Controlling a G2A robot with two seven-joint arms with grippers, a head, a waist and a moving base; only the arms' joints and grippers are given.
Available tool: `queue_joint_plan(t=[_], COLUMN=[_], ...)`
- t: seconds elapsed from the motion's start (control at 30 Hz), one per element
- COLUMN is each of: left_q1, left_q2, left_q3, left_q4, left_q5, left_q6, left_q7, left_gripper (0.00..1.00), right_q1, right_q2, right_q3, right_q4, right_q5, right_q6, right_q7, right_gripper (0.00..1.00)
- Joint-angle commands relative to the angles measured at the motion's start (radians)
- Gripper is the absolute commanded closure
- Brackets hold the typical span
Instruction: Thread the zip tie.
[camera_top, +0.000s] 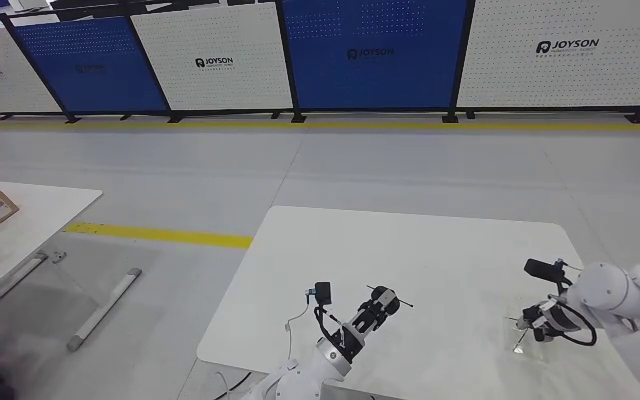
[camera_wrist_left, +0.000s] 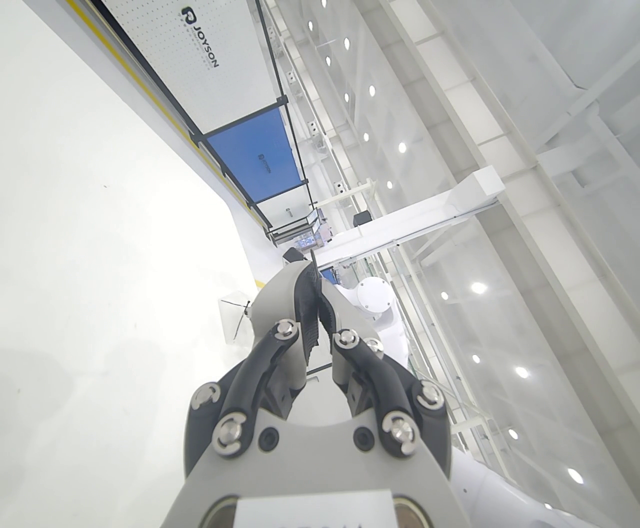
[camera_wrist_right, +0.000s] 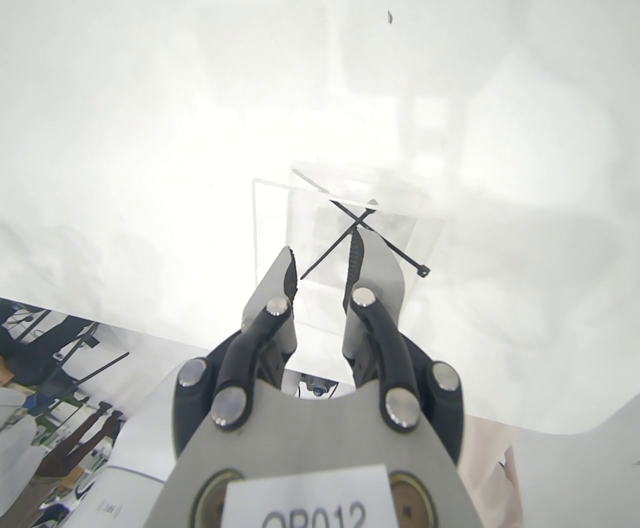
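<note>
At the surface's (camera_top: 420, 250) right edge, your right claw (camera_wrist_right: 324, 245) hangs about half open over the clear stand (camera_wrist_right: 270, 220), one fingertip just at the crossed ties (camera_wrist_right: 400, 251), gripping nothing. Set the jaws square across one strip, clear of the crossing, before you close, so you don't pinch both. Your left claw (camera_wrist_left: 314, 272) is pressed shut by the near edge, with what looks like a thin black tie (camera_top: 392, 296) nipped crosswise at its tips; hold it level for threading.
</note>
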Motion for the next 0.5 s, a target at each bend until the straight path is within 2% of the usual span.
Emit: queue_joint_plan(t=[0.0,0.47], left_q1=[0.000,0.000], left_q2=[0.000,0.000], left_q3=[0.000,0.000], left_q4=[0.000,0.000], left_q5=[0.000,0.000], left_q6=[0.000,0.000], left_q7=[0.000,0.000], left_gripper=[1.00,1.00], right_q1=[0.009,0.062], right_q2=[-0.005,-0.038], right_q3=[-0.015,-0.083], right_q4=[0.010,0.079], right_q5=[-0.005,-0.002], right_q6=[0.000,0.000], right_q7=[0.000,0.000], right_gripper=[0.75,0.73])
